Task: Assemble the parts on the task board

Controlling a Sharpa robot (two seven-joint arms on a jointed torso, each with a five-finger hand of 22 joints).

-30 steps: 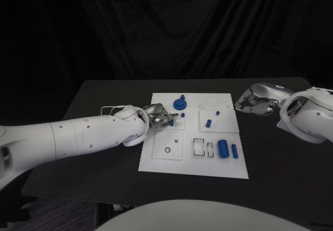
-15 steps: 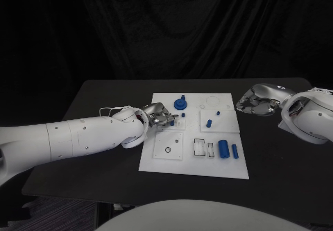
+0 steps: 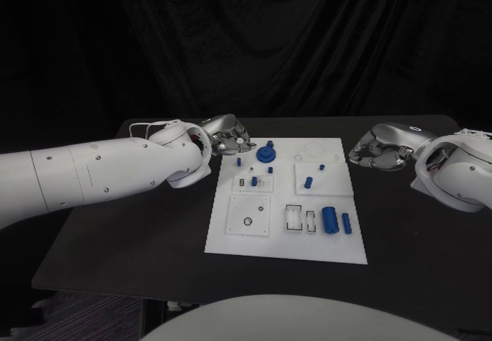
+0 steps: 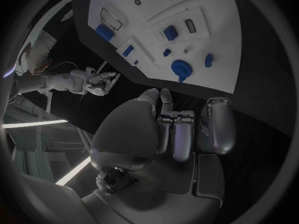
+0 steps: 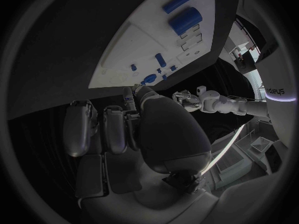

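The white task board (image 3: 288, 234) lies mid-table with blue parts on it: a round knobbed piece (image 3: 266, 153), small pegs (image 3: 239, 161) (image 3: 254, 181) (image 3: 308, 182), a thick cylinder (image 3: 329, 219) and a slim one (image 3: 347, 222). My left hand (image 3: 227, 135) hovers off the board's far left corner, fingers curled in with nothing in them, as the left wrist view (image 4: 187, 129) confirms. My right hand (image 3: 377, 150) sits beside the board's far right corner, also curled and holding nothing (image 5: 118, 129). The knobbed piece (image 4: 181, 67) lies just beyond my left fingers.
Black table (image 3: 123, 241) surrounds the board, with bare room on both sides and in front. Empty slots (image 3: 295, 217) and a round recess (image 3: 249, 222) mark the board's near half. A black curtain hangs behind the table.
My left hand has drawn back from the board's left middle to its far left corner, uncovering the small pegs there. The right hand has stayed put.
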